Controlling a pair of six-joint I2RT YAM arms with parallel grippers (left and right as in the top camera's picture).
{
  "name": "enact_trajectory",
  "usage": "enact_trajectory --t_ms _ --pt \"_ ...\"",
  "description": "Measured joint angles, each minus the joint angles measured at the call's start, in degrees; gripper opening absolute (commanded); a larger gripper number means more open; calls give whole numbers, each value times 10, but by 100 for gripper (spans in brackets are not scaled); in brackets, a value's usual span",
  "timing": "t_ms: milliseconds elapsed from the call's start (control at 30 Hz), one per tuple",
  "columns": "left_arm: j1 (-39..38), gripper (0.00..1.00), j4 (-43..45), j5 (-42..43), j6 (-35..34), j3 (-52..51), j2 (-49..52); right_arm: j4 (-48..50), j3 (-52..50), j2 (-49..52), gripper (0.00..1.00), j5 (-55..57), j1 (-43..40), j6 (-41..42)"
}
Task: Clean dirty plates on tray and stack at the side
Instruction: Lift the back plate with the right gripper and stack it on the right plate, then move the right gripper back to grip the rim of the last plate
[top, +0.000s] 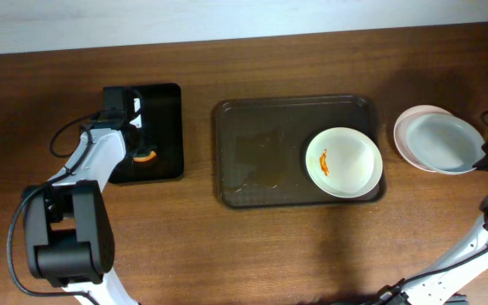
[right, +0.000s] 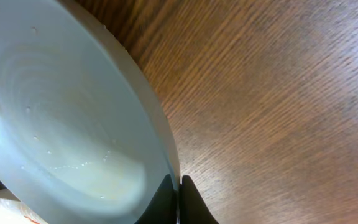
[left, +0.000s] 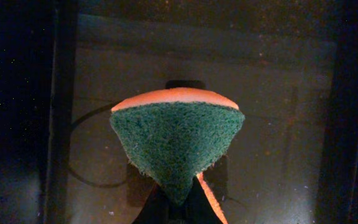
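At overhead right the upper plate (top: 441, 142) hides most of the lower plate (top: 405, 125), and at left-wrist bottom the scouring sponge (left: 176, 140) covers only the tips of the left gripper (left: 179, 211).

Overhead looks down; wrists close on sponge (left: 178, 146), plate (right: 61, 124).

A large tray (top: 261, 127) lies mid-table (top: 227, 254), with one plate (top: 344, 162) in its right end. To its right, the top plate (top: 443, 142) is held over a lower plate (top: 407, 119) on the table, with the right gripper (right: 178, 202) pinching the top plate's right rim. To the large tray's left lies a smaller tray (top: 166, 127), and the left gripper (left: 178, 210) holds a sponge (left: 176, 143) over it.
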Motion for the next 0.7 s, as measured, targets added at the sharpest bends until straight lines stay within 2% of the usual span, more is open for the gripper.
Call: enact_trajectory --t_ms 33,67,100,267,333,433,467,600,700 --pt "0 0 0 0 0 0 0 2 -1 0 17 0 4 0" --pt "0 0 0 0 0 0 0 5 -1 0 26 0 12 1" --pt "0 0 1 0 0 0 0 7 -1 0 45 0 24 1" --pt "0 0 2 0 0 0 0 -40 2 0 45 -52 90 -20" --pt "0 0 2 0 0 0 0 -86 29 -11 58 -81 126 -38" --pt "0 0 2 0 0 0 0 -125 45 -72 60 -45 218 -74" --pt "0 0 2 0 0 0 0 -97 38 -76 63 -12 255 -80" --pt "0 0 3 0 0 0 0 23 -57 -74 84 66 355 -119" --pt "0 0 3 0 0 0 0 113 -114 -75 87 120 401 -129"
